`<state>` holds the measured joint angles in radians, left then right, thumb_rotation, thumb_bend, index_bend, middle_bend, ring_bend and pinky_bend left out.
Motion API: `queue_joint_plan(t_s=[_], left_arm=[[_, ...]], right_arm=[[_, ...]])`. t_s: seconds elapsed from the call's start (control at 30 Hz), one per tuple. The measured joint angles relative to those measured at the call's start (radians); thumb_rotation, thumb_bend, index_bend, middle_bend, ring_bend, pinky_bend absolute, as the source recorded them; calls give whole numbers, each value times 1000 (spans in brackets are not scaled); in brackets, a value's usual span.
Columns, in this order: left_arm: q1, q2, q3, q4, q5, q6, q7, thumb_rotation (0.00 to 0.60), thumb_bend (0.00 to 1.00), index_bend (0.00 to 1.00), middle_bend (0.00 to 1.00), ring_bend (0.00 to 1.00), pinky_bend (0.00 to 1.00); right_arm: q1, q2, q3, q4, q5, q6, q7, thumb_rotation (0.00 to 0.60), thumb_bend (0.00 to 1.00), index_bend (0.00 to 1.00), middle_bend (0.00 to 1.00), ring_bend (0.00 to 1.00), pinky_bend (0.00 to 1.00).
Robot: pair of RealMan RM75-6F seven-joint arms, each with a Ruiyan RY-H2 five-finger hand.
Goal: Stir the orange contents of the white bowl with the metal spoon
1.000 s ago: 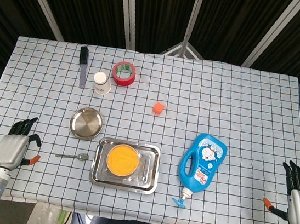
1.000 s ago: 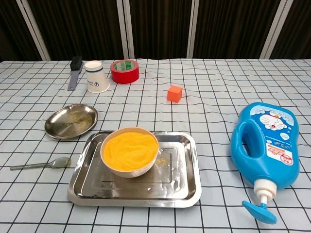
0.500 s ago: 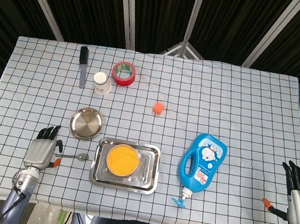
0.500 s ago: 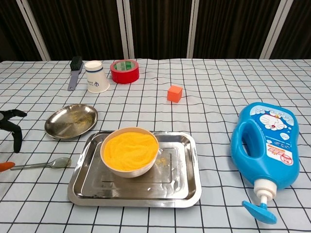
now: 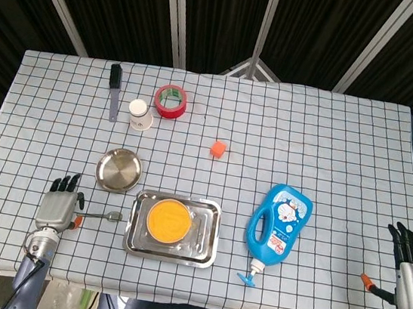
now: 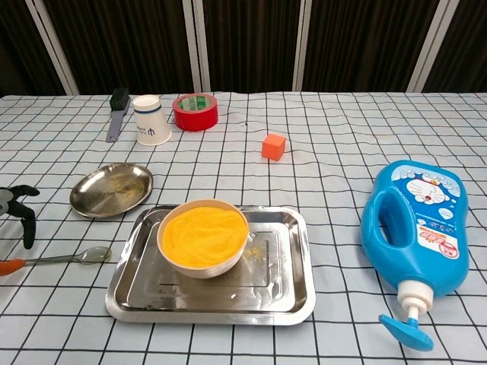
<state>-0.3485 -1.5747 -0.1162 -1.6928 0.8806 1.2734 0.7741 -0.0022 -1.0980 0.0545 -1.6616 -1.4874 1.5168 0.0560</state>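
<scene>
Hovering spread-fingered and empty, left hand [image 5: 58, 207] nears spoon [image 5: 99, 216]; right hand [image 5: 410, 269] stays far from it.

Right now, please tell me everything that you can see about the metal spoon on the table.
The metal spoon is small, of shiny grey metal, with an oval head and a thin straight handle. It lies flat on the checked tablecloth, left of the steel tray, its head pointing toward the tray without touching it. The left hand is at the handle's far end; whether it touches the handle I cannot tell.
</scene>
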Motion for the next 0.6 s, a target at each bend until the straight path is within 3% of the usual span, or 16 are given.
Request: queue_joint_plan(t_s=[0.6], left_arm=[[-26,-35,11,23,-40,8,-7,600,478,492,0,0,53]], right_arm=[[0,2,-1,-4,3,-3,6,600,202,0,0,0,0]])
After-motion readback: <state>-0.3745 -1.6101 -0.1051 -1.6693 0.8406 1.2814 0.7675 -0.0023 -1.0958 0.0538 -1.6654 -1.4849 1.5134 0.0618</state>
